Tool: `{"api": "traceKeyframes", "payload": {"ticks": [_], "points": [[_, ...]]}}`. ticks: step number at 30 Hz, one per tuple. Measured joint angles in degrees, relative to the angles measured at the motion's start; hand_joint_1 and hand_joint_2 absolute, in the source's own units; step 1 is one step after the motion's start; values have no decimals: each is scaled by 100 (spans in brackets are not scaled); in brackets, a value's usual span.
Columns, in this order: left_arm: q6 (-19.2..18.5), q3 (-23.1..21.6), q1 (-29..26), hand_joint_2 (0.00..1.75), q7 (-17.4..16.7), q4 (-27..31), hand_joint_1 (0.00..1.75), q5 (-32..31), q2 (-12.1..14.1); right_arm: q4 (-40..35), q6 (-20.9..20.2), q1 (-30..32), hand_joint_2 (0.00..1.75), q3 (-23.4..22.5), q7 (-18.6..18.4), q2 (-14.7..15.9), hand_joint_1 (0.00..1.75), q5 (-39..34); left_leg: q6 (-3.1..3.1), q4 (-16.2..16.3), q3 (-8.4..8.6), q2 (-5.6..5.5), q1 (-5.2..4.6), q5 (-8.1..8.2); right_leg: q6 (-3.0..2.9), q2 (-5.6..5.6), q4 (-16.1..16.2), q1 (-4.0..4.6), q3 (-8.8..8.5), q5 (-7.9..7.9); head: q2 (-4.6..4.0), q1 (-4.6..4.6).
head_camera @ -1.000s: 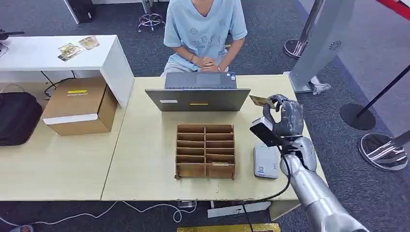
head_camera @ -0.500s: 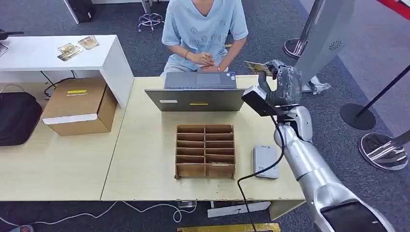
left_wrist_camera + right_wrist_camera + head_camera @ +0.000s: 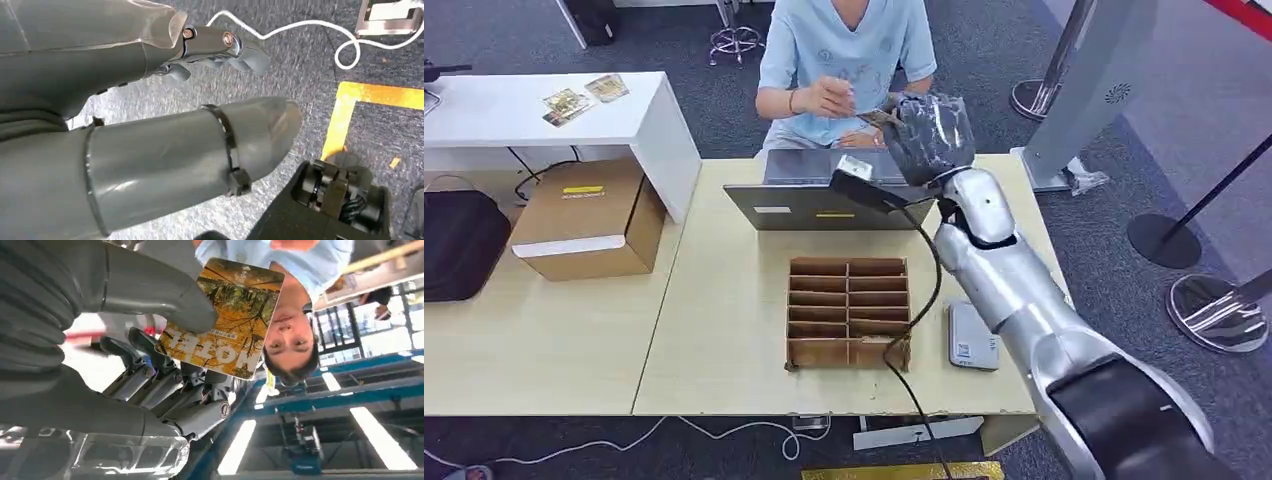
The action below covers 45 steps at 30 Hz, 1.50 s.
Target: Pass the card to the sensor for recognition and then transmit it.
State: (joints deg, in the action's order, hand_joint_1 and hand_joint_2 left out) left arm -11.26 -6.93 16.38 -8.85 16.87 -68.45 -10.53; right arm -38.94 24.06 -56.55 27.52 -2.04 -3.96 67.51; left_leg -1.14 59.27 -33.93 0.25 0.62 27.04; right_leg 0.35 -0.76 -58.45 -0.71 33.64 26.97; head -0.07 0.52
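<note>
Holding the card (image 3: 223, 317) up over the far side of the bench (image 3: 724, 300), the right hand (image 3: 929, 130) is pinching it between the thick thumb and the darker fingers (image 3: 150, 365), so that most of the printed face is sticking out free beyond the grip. From the head view the card is showing as a thin edge at the hand's far side, just above the open laptop (image 3: 834, 190), and the seated person's raised hand (image 3: 824, 97) is hovering near it but apart. The sensor (image 3: 973, 337) is lying flat on the bench beside the wooden compartment rack (image 3: 849, 312), well apart from the raised card. The left hand (image 3: 220, 47) is hanging over the carpeted floor, its fingers loosely spread and gripping nothing. Judging by its look, the card is thin, stiff, light and glossy, so it is likely sliding easily between smooth pads and twisting if pinched at a single corner; the person is probably best taking it by the free end opposite the robot's grip. A release made too early is risking a drop onto the laptop.
</note>
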Motion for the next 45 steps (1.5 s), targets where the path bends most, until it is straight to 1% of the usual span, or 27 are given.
{"api": "traceKeyframes", "payload": {"ticks": [1,3,5,7,8,10,13,15,19,20,21,22,23,24,33,36,40,44,45], "points": [[4,-2,-8,0,2,0,0,-37,-2,102,-78,-104,175,143,-158,-54,175,257,0,0,0,0,1,0,0,0,0,0,0,0,0,2],[-4,-9,-24,0,9,0,0,-83,-20,271,-284,-283,175,347,-312,-151,175,620,0,0,0,1,0,0,0,1,1,0,1,0,0,0],[-9,-13,-25,0,17,0,0,-92,-40,380,-407,-387,175,461,-366,-236,175,755,0,0,-6,-6,0,0,0,-6,1,0,1,0,0,4],[-55,-20,-20,0,52,0,0,-85,-42,634,-741,-604,175,647,-429,-391,175,965,-1,0,-7,-1,0,0,0,1,1,0,8,0,0,2],[-70,-22,-9,0,61,0,0,-79,-42,719,-835,-696,175,717,-456,-444,175,1017,-1,0,-7,0,0,0,0,2,1,0,8,0,0,0],[-90,-22,11,0,74,0,0,-20,-44,841,-1109,-832,175,806,-498,-549,175,1004,-1,0,-7,-2,0,-1,0,-1,1,1,8,0,0,2],[-85,-20,14,0,74,0,0,109,-44,1038,-1504,-999,175,812,-684,-649,175,993,-1,0,-8,-4,0,-1,0,-3,1,0,8,0,0,2],[-72,-20,15,0,72,0,0,199,-46,1206,-1661,-1145,175,799,-816,-669,175,950,-1,1,-7,-4,0,-1,0,-2,2,0,8,0,0,2],[-35,-20,18,0,46,0,0,205,-59,1385,-1724,-1287,175,605,-924,-671,175,755,-1,2,-7,-4,-1,-1,0,-2,4,0,7,0,0,2],[-26,-20,21,0,41,0,0,172,-66,1409,-1722,-1300,175,546,-921,-671,171,739,-1,2,-7,-4,-1,-1,0,-2,4,0,8,0,0,2],[-26,-22,27,0,35,0,0,118,-79,1435,-1711,-1309,175,478,-904,-669,65,698,-1,2,-6,-3,-1,-1,0,-1,4,0,8,0,0,2],[-28,-30,34,0,24,0,0,96,-87,1455,-1700,-1311,175,432,-884,-669,65,694,-1,3,-6,-3,-1,-1,0,0,4,0,8,0,0,2],[-26,-53,44,0,-9,0,0,56,-94,1475,-1678,-1310,175,382,-871,-666,26,681,-1,3,-6,-2,-1,-1,0,0,4,0,8,-1,0,2],[-28,-85,53,0,-22,0,0,11,-103,1495,-1650,-1309,175,334,-856,-664,0,656,-1,3,-5,-2,-1,-1,0,0,4,0,8,-1,0,2],[-37,-205,76,0,-29,2,0,-48,-109,1569,-1298,-1292,175,12,-757,-594,0,538,-1,3,-5,-1,1,-1,-1,3,3,0,10,-1,0,2],[-24,-221,76,0,-37,2,0,-57,-109,1567,-1042,-1275,175,-128,-755,-555,0,453,-1,3,-5,-3,0,-1,-1,1,3,0,10,-1,0,2],[39,-240,75,0,-68,2,0,-37,-131,1510,-588,-1250,175,-383,-561,-411,0,331,-1,3,-6,-3,-1,-1,-1,1,4,0,9,-1,0,2],[94,-240,71,0,-68,2,0,-26,-142,1427,-454,-1183,175,-571,-406,-258,0,261,-1,5,-5,-1,-1,-1,1,2,6,-1,9,-2,0,2],[96,-240,71,0,-74,2,0,-20,-142,1383,-362,-1134,175,-633,-386,-207,0,230,-1,6,-6,-3,-1,-1,1,0,6,-1,9,-2,0,0]]}}
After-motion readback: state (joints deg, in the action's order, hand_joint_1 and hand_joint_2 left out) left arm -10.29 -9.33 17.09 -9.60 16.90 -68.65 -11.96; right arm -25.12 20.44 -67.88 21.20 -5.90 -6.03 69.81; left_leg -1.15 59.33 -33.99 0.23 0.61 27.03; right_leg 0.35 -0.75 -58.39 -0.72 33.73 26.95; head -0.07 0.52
